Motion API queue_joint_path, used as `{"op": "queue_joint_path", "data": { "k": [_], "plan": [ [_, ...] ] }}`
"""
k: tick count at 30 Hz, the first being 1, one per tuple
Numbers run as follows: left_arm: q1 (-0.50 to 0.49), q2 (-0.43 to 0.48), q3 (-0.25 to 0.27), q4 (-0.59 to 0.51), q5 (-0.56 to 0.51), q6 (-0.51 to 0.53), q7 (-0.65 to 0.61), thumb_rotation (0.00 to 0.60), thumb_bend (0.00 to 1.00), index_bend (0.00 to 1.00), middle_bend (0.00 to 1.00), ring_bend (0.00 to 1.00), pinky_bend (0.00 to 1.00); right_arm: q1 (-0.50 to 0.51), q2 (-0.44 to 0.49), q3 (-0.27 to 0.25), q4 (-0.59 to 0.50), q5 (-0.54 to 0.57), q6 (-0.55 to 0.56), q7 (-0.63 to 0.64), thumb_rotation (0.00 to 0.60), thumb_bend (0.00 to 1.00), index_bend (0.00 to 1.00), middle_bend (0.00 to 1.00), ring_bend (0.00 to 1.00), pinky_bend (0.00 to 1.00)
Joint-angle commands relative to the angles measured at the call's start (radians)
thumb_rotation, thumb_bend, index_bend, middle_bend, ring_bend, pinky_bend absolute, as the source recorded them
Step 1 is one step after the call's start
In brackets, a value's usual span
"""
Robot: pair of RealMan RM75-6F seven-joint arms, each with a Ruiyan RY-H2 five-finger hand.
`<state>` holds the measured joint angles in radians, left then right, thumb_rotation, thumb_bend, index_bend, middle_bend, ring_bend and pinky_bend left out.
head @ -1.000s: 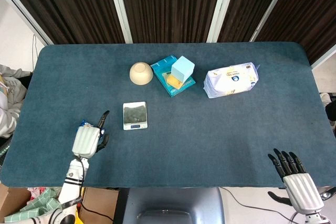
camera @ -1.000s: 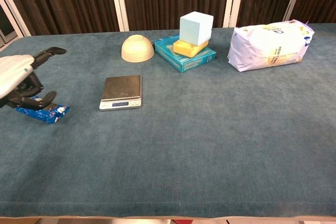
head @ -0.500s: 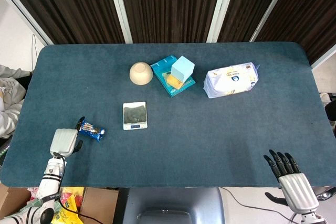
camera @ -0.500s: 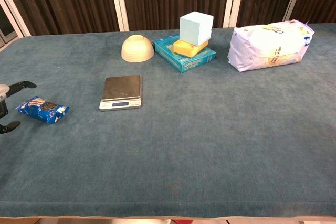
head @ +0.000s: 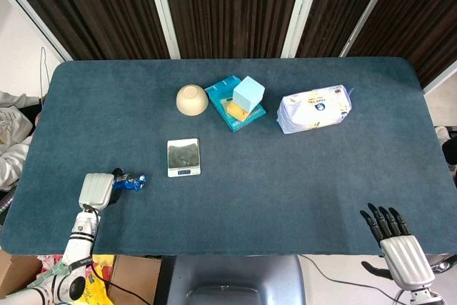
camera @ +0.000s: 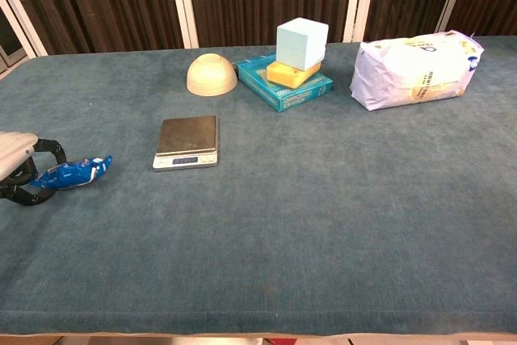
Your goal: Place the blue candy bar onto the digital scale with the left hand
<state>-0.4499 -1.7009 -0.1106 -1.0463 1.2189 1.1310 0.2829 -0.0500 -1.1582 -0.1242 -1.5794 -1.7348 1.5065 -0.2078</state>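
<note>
The blue candy bar (head: pixel 133 182) (camera: pixel 78 173) lies low over the table near its front left corner, turned onto its edge. My left hand (head: pixel 96 190) (camera: pixel 18 165) has its fingers curled around the bar's left end and grips it. The silver digital scale (head: pixel 183 157) (camera: pixel 187 140) sits to the right of the bar and a little further back, with nothing on its pan. My right hand (head: pixel 398 243) hangs at the table's front right edge, fingers spread, holding nothing; the chest view does not show it.
An upturned beige bowl (head: pixel 192 99) (camera: pixel 212 74) stands behind the scale. To its right is a teal box (head: pixel 227 92) (camera: pixel 303 91) carrying a yellow block and a pale blue cube (head: pixel 248 92) (camera: pixel 301 43). A white bag (head: pixel 314 108) (camera: pixel 414 69) lies at the back right.
My left hand drew back to the left, uncovering the bar, then came back and closed around its left end. The bar has turned onto its edge. The right hand barely moved.
</note>
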Motion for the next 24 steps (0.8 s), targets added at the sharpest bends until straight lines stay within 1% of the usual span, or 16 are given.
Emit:
{"op": "queue_joint_path", "data": {
  "k": [1,4,8,11,14,17,18,21,24],
  "plan": [
    [-0.002,-0.042,-0.019,0.049,0.038,0.051,-0.067,0.6,0.38,0.68,1.0,1.0,1.0,0.0,0.001,0.0,0.001,0.0,0.0,0.002,0.545,0.13,0.0,0.0,0.0,0.0],
    [-0.002,-0.056,-0.036,0.055,0.069,0.104,-0.127,0.6,0.4,0.76,1.0,1.0,1.0,0.001,0.003,0.001,0.001,0.002,0.0,0.005,0.546,0.13,0.0,0.0,0.0,0.0],
    [-0.021,-0.064,-0.071,0.02,0.097,0.147,-0.179,0.6,0.42,0.8,1.0,1.0,1.0,0.001,0.006,0.0,0.002,0.0,0.002,0.01,0.545,0.13,0.0,0.0,0.0,0.0],
    [-0.043,-0.071,-0.101,-0.022,0.097,0.157,-0.174,0.6,0.42,0.8,1.0,1.0,1.0,0.0,0.009,0.001,0.002,0.0,0.006,0.017,0.545,0.13,0.0,0.0,0.0,0.0],
    [-0.08,-0.093,-0.145,-0.066,0.088,0.158,-0.156,0.6,0.42,0.8,1.0,1.0,1.0,0.002,0.016,0.002,0.005,0.004,0.006,0.033,0.545,0.13,0.0,0.0,0.0,0.0],
    [-0.118,-0.12,-0.19,-0.083,0.06,0.138,-0.136,0.6,0.43,0.8,1.0,1.0,1.0,0.003,0.022,0.005,0.007,0.008,0.008,0.052,0.546,0.13,0.0,0.0,0.0,0.0],
    [-0.136,-0.13,-0.211,-0.087,0.049,0.131,-0.132,0.6,0.43,0.8,1.0,1.0,1.0,0.003,0.027,0.006,0.008,0.009,0.011,0.063,0.544,0.13,0.0,0.0,0.0,0.0],
    [-0.171,-0.149,-0.247,-0.084,0.027,0.119,-0.117,0.6,0.43,0.8,1.0,1.0,1.0,0.003,0.035,0.01,0.013,0.016,0.018,0.088,0.545,0.13,0.0,0.0,0.0,0.0],
    [-0.195,-0.17,-0.26,-0.067,0.018,0.115,-0.098,0.6,0.43,0.8,1.0,1.0,1.0,0.007,0.04,0.015,0.015,0.03,0.008,0.102,0.545,0.13,0.0,0.0,0.0,0.0]
  ]
}}
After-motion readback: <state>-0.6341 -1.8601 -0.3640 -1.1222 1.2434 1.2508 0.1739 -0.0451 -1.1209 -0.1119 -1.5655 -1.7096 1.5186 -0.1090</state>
